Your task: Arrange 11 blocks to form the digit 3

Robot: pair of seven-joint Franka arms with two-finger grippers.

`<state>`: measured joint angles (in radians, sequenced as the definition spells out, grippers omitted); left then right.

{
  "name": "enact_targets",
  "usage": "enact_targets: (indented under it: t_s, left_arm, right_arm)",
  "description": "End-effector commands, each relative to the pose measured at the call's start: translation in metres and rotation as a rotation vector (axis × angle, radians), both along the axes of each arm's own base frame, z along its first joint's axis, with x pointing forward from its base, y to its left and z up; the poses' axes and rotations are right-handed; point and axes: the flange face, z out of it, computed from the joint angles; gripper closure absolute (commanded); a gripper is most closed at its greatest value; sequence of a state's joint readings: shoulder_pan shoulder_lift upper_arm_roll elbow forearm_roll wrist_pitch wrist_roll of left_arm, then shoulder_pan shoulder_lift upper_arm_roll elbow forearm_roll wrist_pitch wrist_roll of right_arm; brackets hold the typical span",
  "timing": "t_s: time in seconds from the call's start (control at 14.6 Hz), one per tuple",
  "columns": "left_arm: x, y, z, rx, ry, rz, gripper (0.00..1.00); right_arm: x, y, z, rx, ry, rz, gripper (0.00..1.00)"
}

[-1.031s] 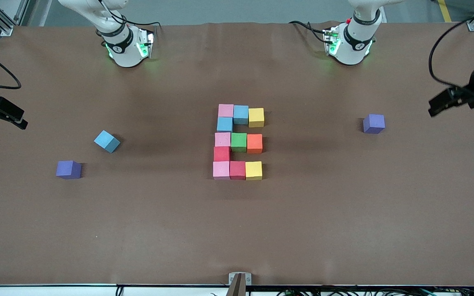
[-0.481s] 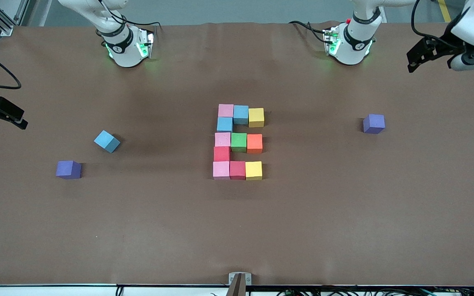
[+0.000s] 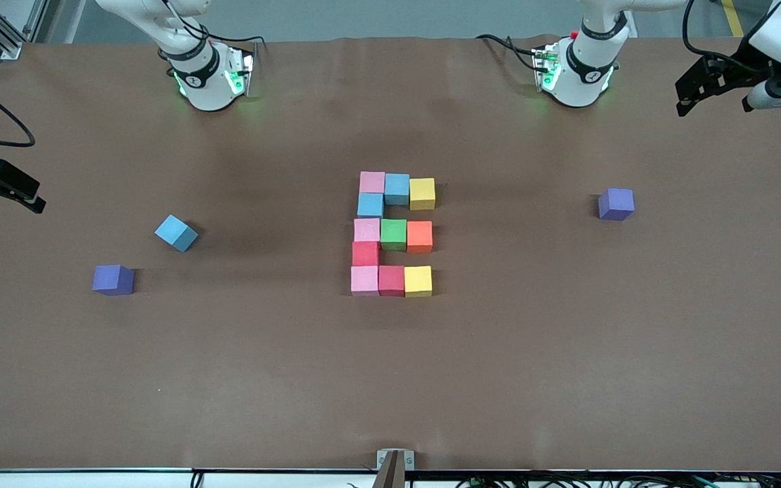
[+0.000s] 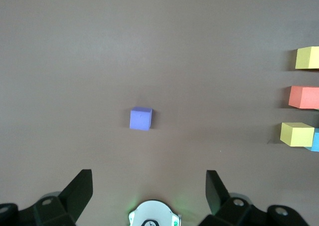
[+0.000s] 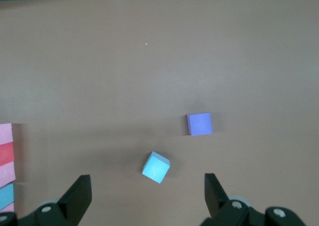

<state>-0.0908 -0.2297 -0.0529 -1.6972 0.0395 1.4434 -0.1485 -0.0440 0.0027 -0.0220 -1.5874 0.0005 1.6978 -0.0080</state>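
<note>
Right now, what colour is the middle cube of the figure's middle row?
Green, between pink and orange cubes; clearest in the front view.

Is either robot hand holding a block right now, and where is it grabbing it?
No. Both tools are open and hold nothing: the left tool hangs over its end of the table, and the right tool waits at the other end.

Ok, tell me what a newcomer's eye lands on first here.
First, the figure of coloured foam cubes mid-table: three rows of three joined by single cubes along one edge. Next, the strays: a lone light blue foam cube and a purple foam cube toward the right arm's end, another purple cube toward the left arm's. Both claws, left and right, hang open at the table's ends.
</note>
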Motion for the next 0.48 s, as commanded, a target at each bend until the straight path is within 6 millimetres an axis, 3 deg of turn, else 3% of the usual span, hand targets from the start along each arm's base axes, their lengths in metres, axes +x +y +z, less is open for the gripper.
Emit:
enact_targets:
  t_s: [0.0,0.27,0.41]
  left_arm:
    - [0.006,0.014,0.005,-0.070,-0.015,0.006,0.00]
    - [0.019,0.033,0.008,-0.084,-0.023,0.038,0.00]
    - [0.025,0.031,0.007,-0.078,-0.022,0.014,0.00]
  right_arm:
    - [-0.004,0.001,0.005,-0.019,-0.008,0.008,0.00]
    - [-0.004,0.002,0.005,-0.019,-0.008,0.009,0.00]
    - [-0.004,0.002,0.005,-0.019,-0.008,0.009,0.00]
